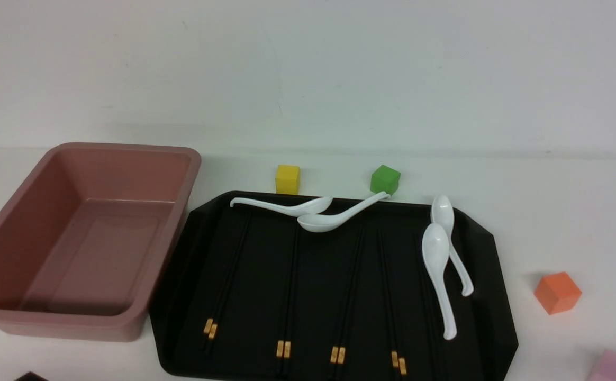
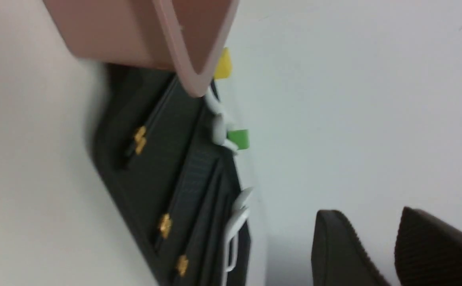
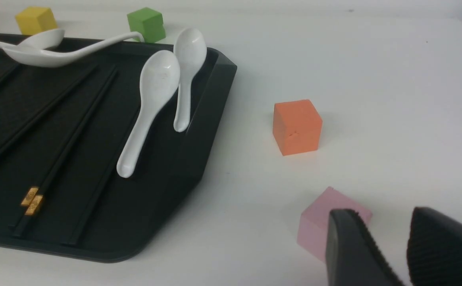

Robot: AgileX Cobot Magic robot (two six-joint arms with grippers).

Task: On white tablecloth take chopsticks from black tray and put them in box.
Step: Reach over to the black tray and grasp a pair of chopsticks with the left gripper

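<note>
Front view: 4 chopstick pairs (image 1: 283, 348), 4 spoons (image 1: 435, 244) on black tray (image 1: 318, 275) beside box (image 1: 33, 222)

Lab-like test bench: white tablecloth (image 1: 551, 211), blank wall (image 1: 308, 69), scattered coloured cubes (image 1: 557, 292).

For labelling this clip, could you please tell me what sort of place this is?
Likely a staged lab tabletop, not a dining room: plain white tablecloth, bare wall, a stray orange cube, and a black tray of chopsticks beside an empty box.

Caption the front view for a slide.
Four chopstick pairs and four spoons on the black tray, beside the empty box.
</note>
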